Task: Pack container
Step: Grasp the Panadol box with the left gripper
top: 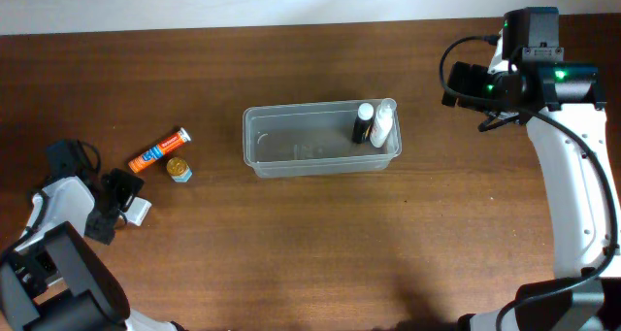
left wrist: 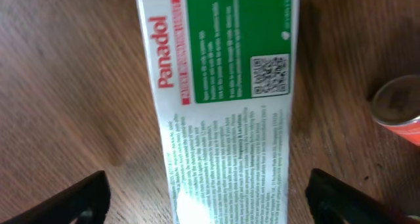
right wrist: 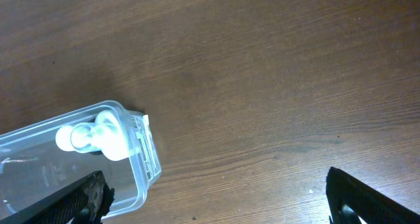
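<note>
The clear plastic container [top: 310,168] sits mid-table and holds a black bottle [top: 362,125] and a white bottle [top: 383,124] at its right end. My left gripper [top: 124,201] is open at the far left. In the left wrist view its fingers [left wrist: 210,201] straddle a white and green Panadol box [left wrist: 226,86] lying on the wood, apart from both sides. An orange tube [top: 158,149] and a small gold-lidded jar [top: 178,168] lie nearby. My right gripper [top: 454,86] is open and empty, right of the container. The right wrist view [right wrist: 226,201] shows the container's corner [right wrist: 146,161] and the white bottle [right wrist: 98,135].
The orange tube's capped end [left wrist: 400,109] lies up and to the right of the Panadol box in the overhead view. The table's far edge meets a white wall at the top of the overhead view. The right arm's white body runs down the right side.
</note>
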